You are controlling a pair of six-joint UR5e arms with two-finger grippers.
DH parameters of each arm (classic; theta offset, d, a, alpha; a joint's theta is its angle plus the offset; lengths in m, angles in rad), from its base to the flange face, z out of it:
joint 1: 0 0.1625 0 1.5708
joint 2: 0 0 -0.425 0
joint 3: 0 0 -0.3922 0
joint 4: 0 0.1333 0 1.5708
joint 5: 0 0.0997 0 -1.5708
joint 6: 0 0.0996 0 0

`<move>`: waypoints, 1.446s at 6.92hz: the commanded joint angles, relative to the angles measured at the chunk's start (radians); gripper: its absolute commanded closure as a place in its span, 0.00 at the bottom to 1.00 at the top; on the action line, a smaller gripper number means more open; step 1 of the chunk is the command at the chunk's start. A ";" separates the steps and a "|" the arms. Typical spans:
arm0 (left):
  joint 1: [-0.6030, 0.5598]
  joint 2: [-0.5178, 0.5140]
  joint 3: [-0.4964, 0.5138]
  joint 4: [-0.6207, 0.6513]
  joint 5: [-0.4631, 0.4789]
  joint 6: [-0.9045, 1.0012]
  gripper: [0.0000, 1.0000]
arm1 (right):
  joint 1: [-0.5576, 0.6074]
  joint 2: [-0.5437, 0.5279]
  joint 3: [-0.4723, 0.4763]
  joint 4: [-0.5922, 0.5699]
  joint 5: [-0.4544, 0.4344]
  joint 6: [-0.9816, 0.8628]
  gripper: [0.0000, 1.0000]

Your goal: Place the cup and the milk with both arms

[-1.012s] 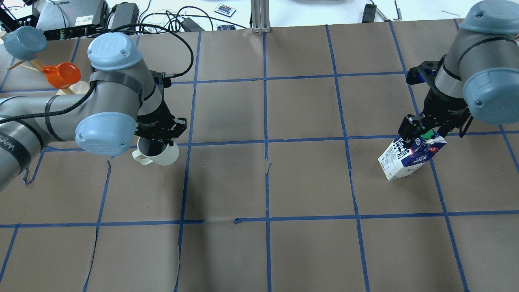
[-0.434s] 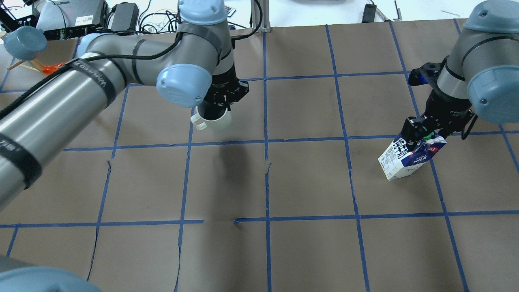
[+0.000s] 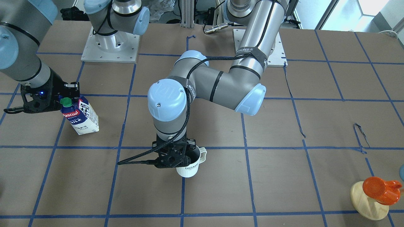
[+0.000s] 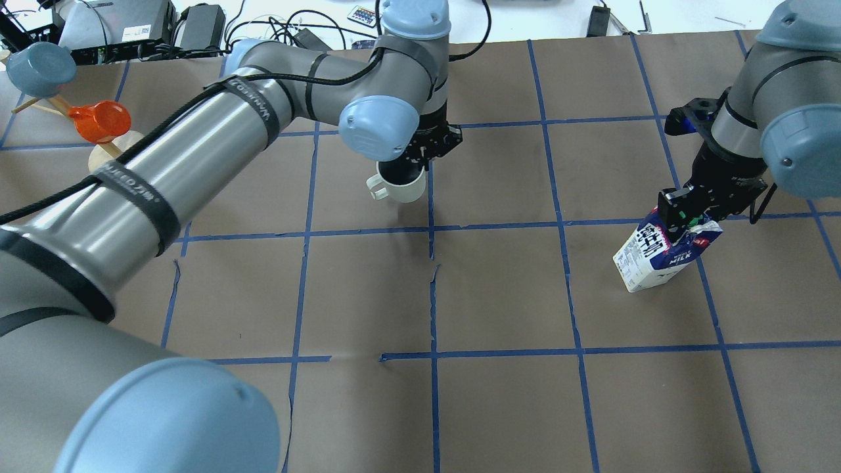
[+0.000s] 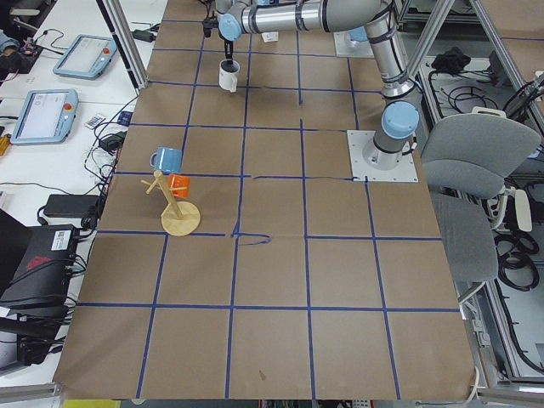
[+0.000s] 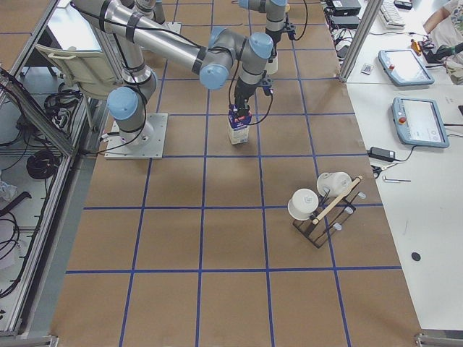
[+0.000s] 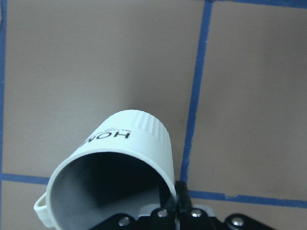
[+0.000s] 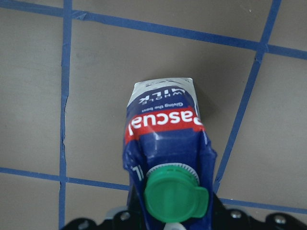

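My left gripper (image 4: 412, 169) is shut on the rim of the white "HOME" cup (image 4: 404, 189), one finger inside it. It holds the cup just above the brown paper near the table's centre line, handle toward the robot's left. The cup also shows in the front view (image 3: 188, 167) and in the left wrist view (image 7: 124, 153). My right gripper (image 4: 686, 211) is closing on the top of the blue and white milk (image 4: 657, 259), by the green cap (image 8: 175, 199). The milk stands on the table at the right and also shows in the front view (image 3: 82, 118).
A wooden stand (image 4: 108, 148) with an orange cup (image 4: 98, 121) and a blue cup (image 4: 39, 66) is at the far left. A rack of white cups (image 6: 322, 206) shows in the exterior right view. Cables and electronics line the far edge (image 4: 197, 26). Blue tape grids the paper.
My left arm has carried the cup from the left side to the right and farther away, to the centre line. The right gripper's fingers have drawn in on the milk's top; the milk stayed put.
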 commanded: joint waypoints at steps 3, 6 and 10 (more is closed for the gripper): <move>-0.021 -0.052 0.038 -0.004 0.006 0.010 0.63 | 0.000 0.006 -0.065 0.012 0.000 0.008 0.76; 0.017 -0.020 0.035 -0.024 0.008 0.021 0.00 | 0.005 0.026 -0.103 0.011 0.086 0.103 0.74; 0.137 0.236 0.021 -0.357 -0.006 0.202 0.00 | 0.098 0.116 -0.250 0.014 0.143 0.239 0.74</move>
